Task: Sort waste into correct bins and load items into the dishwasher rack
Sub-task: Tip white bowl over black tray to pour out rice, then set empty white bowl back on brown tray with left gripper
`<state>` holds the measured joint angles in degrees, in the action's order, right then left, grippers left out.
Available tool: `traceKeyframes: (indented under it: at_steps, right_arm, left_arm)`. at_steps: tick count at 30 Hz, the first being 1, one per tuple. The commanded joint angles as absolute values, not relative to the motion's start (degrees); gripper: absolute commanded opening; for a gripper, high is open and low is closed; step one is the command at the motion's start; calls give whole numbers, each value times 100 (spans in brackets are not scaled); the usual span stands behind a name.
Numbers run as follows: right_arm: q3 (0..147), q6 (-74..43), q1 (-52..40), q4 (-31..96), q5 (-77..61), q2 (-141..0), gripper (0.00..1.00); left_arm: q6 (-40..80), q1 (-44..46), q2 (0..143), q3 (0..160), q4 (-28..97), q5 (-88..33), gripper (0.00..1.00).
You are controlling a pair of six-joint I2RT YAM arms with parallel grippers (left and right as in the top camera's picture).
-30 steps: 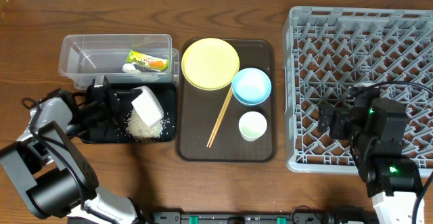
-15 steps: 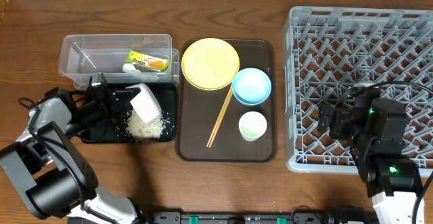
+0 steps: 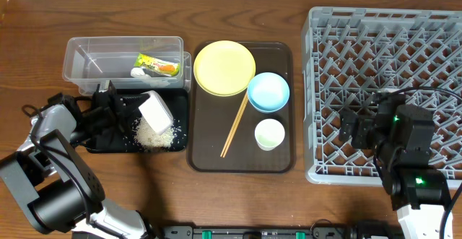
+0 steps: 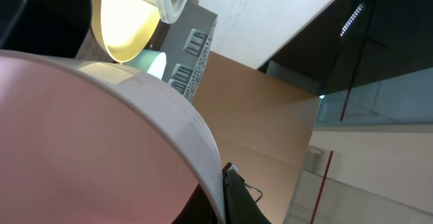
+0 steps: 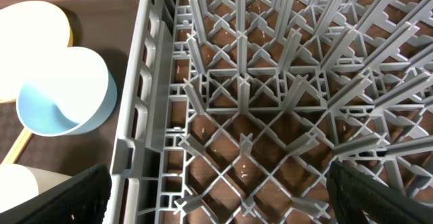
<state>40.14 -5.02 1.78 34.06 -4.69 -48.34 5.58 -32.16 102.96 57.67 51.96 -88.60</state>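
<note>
My left gripper [image 3: 124, 109] is shut on the rim of the white bowl [image 3: 156, 111], holding it tipped on its side over the shallow black tray [image 3: 97, 146]. Loose rice [image 3: 153, 136] lies in that tray below the bowl. In the left wrist view the bowl [image 4: 81, 149] fills the lower left of the frame with my jaws [image 4: 226, 197] pinching its rim. The clear container [image 3: 90, 55] holds the yellow-green wrapper [image 3: 157, 66] and the white scrap [image 3: 138, 71]. My right gripper [image 5: 220, 204] is open and empty above the grey rack [image 3: 390, 37].
The brown serving tray [image 3: 206, 159] carries the yellow plate [image 3: 224, 67], the light blue bowl [image 3: 268, 92], the pale green cup [image 3: 270, 133] and the chopsticks [image 3: 234, 127]. The right wrist view shows the rack's left wall [image 5: 135, 116] with the blue bowl [image 5: 61, 99] beside it.
The left gripper and the tipped white bowl wobbled slightly over the black tray. The right arm has not moved.
</note>
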Motion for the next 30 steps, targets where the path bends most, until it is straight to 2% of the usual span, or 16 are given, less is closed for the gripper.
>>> traceKeyframes:
  at_steps: [1,4,8,15,24,30]
  right_arm:
    - [4121,-554,73,3409,-493,-4829,99]
    - [4121,-554,73,3409,-495,-4829,99]
    - [4121,-554,73,3409,-495,-4829,99]
    - [4121,-554,73,3406,-495,-4829,99]
    - [4121,-773,73,3387,-499,-4827,99]
    - [4121,-768,73,3389,-497,-4829,99]
  left_arm:
    - [86,-3041,9959,5760,5240,-8984,6]
    - [45,-2744,9548,5776,5151,-8355,6]
    - [314,-2099,8945,5804,5039,-6388,6]
    - [528,-239,8250,5804,4359,-4206,6]
    - [845,2213,8466,5802,3369,-1564,6]
    - [1024,2947,8952,5802,3028,-1100,7]
